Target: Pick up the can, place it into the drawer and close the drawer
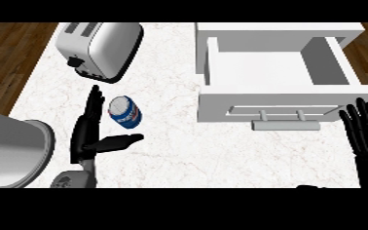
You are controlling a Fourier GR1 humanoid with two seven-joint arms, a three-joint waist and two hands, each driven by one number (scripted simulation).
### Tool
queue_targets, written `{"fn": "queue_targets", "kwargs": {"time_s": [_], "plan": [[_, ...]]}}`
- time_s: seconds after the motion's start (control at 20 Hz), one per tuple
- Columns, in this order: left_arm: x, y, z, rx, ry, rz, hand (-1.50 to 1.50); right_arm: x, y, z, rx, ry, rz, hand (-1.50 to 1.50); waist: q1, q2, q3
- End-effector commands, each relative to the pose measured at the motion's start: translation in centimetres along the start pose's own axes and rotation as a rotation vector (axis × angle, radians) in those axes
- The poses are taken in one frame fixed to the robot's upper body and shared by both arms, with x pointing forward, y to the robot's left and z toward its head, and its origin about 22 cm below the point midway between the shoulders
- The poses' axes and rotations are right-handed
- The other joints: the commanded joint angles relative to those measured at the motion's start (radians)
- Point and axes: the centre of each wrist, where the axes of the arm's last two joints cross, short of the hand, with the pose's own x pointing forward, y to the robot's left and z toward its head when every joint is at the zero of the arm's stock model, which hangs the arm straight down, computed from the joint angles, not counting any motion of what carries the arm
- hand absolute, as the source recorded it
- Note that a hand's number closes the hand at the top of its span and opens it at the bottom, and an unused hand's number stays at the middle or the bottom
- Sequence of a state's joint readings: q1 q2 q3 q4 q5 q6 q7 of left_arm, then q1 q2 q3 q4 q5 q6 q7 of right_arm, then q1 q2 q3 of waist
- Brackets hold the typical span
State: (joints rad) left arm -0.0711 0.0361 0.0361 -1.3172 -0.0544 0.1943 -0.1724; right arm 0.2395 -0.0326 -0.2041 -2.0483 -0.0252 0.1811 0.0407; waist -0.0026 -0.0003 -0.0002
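A blue and white can (125,112) stands upright on the marble counter (179,141), left of centre. My left hand (87,131) is open just left of it, fingers straight and pointing away, thumb stretched out below the can; it does not hold the can. The white drawer (273,73) stands pulled open at the upper right, its inside bare, with a bar handle (285,124) on its front. My right hand (355,126) rests open at the right edge, fingers up, beside the drawer front.
A silver toaster (101,48) stands at the upper left behind the can. A round grey metal vessel (22,151) shows at the left edge. Wooden floor lies beyond the counter's left side.
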Motion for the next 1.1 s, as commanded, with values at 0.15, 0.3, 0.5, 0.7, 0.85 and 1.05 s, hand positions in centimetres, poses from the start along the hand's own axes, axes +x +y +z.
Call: {"fn": "queue_targets", "kwargs": {"time_s": [0.15, 0.3, 0.5, 0.7, 0.85, 1.05], "plan": [[-1.8, 1.4, 0.0, 0.013, 0.015, -0.002, -1.5, -0.2, -0.3, 0.9, -0.02, -0.017, 0.007, -1.5, -0.001, 0.0, 0.0], [-1.2, 1.2, 1.0, -0.012, 0.04, 0.014, -1.5, -0.5, 0.8, 0.0, -0.023, -0.037, 0.003, -1.5, 0.002, 0.0, 0.0], [-3.0, 3.4, -1.0, 0.024, 0.044, -0.001, -1.5, 0.6, -1.1, -1.1, -0.003, -0.028, -0.002, -1.5, 0.0, 0.0, 0.0], [-6.1, 0.6, 0.0, 0.032, 0.075, 0.025, -1.5, 2.4, -0.9, 0.6, 0.016, -0.025, -0.003, -1.5, -0.004, 0.001, 0.0], [-3.8, 2.0, -1.0, 0.027, 0.045, 0.023, -1.5, 0.1, 0.5, -0.5, 0.009, -0.02, -0.004, -1.5, 0.0, 0.0, 0.0], [-4.6, 0.2, -1.9, -0.004, 0.053, 0.033, -1.5, 2.6, 0.0, 0.1, -0.015, -0.023, -0.024, -1.5, -0.003, 0.0, 0.0]]}}
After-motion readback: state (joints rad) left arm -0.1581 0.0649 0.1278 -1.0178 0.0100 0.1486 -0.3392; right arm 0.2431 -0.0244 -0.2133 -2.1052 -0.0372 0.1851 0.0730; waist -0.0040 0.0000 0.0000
